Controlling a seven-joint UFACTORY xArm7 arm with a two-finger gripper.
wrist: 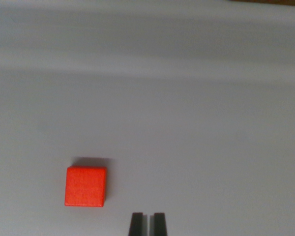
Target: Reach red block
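— Missing looks like the risk: the block (86,186) sits on the table (196,123) toward the wrist view's left of the gripper (148,223), so a straight descent would land beside it.

— And the gripper?

— Fingertips nearly together, just a thin gap, holding nothing, touching nothing, near the block but clear of it.

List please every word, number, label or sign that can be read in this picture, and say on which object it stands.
None can be read. The red block shows plain faces with no print, the gripper fingertips are bare dark, and the pale table surface carries no marking. The brownish strip at the top right edge is too blurred to tell.
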